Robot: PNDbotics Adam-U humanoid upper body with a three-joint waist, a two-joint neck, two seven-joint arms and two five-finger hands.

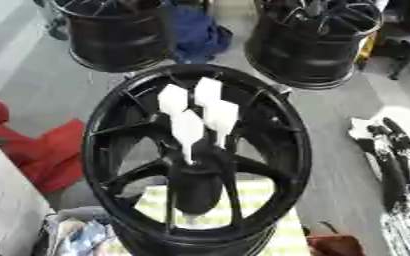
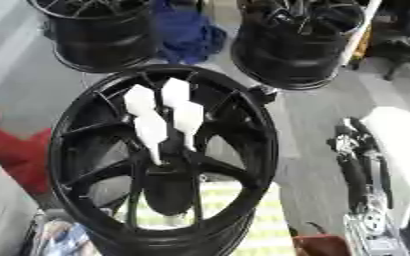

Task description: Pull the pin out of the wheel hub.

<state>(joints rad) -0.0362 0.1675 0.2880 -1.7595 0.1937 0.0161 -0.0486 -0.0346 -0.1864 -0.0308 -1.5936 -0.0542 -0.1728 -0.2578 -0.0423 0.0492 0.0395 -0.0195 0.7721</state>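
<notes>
**Four white pins stand in hub, robot hand off to the right**

A black wheel [image 1: 195, 160] fills the middle of the scene, lying face-up toward the camera, its spokes meeting at the hub [image 1: 195, 172]. Four white pins [image 1: 197, 117] rise from the hub in a tight cluster, their long axes running up and away along the wheel's axle line. The right robot hand [image 2: 357, 150] rests beside the rim, well apart from the pins, which lie to its left and slightly forward; whether its fingers are straight or curled cannot be told. No left robot hand shows, so the right looks nearer for the pull.
</notes>
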